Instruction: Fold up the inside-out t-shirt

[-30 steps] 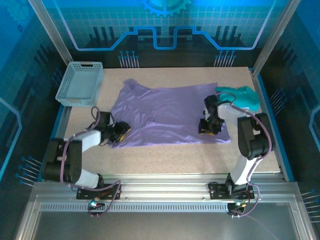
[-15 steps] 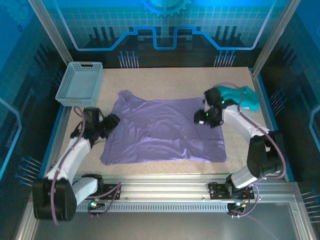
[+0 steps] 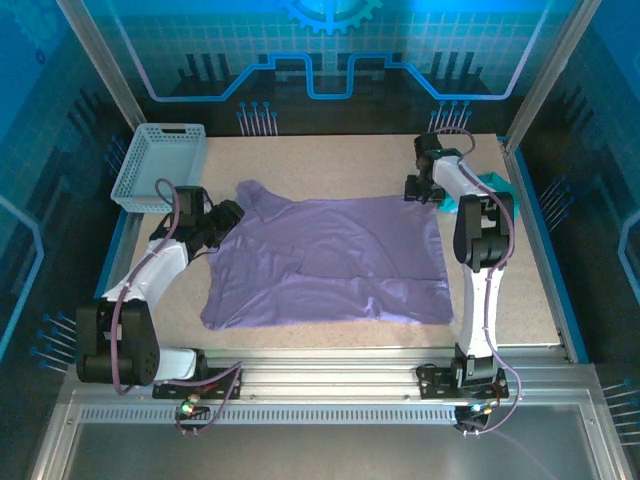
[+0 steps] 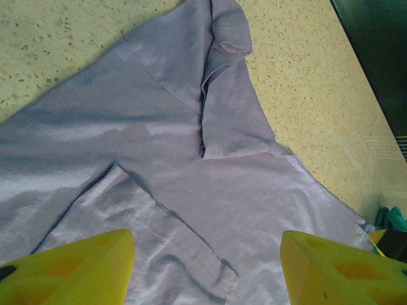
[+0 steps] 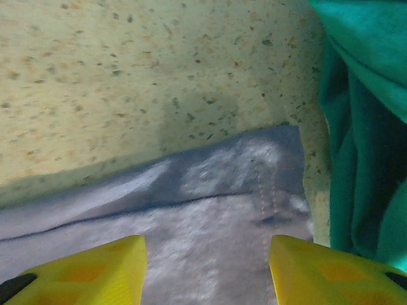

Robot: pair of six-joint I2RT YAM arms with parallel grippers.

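My left gripper [image 4: 206, 257] hangs spread over the lavender t-shirt [image 3: 330, 262], my right gripper [image 5: 206, 254] spread above its corner, the teal garment [image 5: 362, 127] just to its right.

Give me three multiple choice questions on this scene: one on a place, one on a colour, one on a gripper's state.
1. The basket stands: A at the table's far left corner; B at its near right corner; C in its middle.
2. The garment beside the purple t-shirt's far right corner is: A red; B teal-green; C white.
3. The left gripper is: A shut on a sleeve; B shut on the basket; C open over the t-shirt.
Answers: 1 A, the top view shows it far left. 2 B, the right wrist view shows teal cloth by the purple hem. 3 C, its jaws stand apart, holding nothing.
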